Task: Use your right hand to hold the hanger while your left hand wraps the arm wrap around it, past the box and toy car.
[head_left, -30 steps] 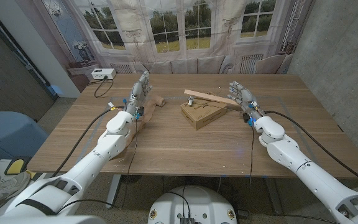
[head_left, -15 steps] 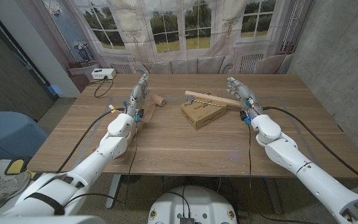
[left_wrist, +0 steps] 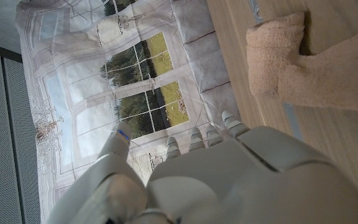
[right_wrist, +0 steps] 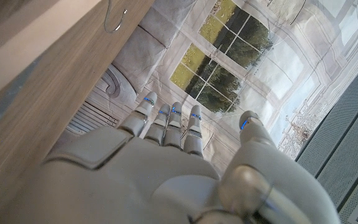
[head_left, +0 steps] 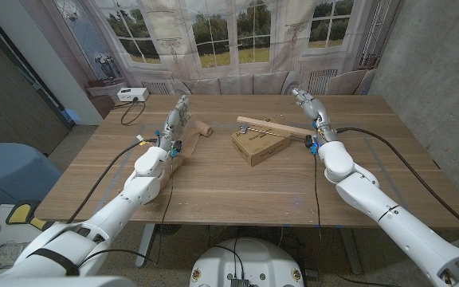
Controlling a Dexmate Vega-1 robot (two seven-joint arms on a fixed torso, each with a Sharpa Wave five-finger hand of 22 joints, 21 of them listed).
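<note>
A wooden hanger (head_left: 273, 127) lies across a flat cardboard box (head_left: 259, 145) at the table's middle. Its metal hook (right_wrist: 113, 17) shows in the right wrist view. My right hand (head_left: 308, 106) stands open just beyond the hanger's right end, fingers stretched toward the far edge, holding nothing. The beige fuzzy arm wrap (head_left: 201, 127) lies on the table left of the box, and it is also seen in the left wrist view (left_wrist: 289, 61). My left hand (head_left: 178, 117) is open beside the wrap, on its left, fingers extended and empty.
A small white device (head_left: 132, 94) with a black cable sits at the table's far left corner. A blue seat (head_left: 6, 171) stands on the floor to the left. Bare wooden table (head_left: 237, 187) stretches in front of the box.
My right hand has risen, and its fingers have stretched out past the hanger's end. The left hand has barely shifted.
</note>
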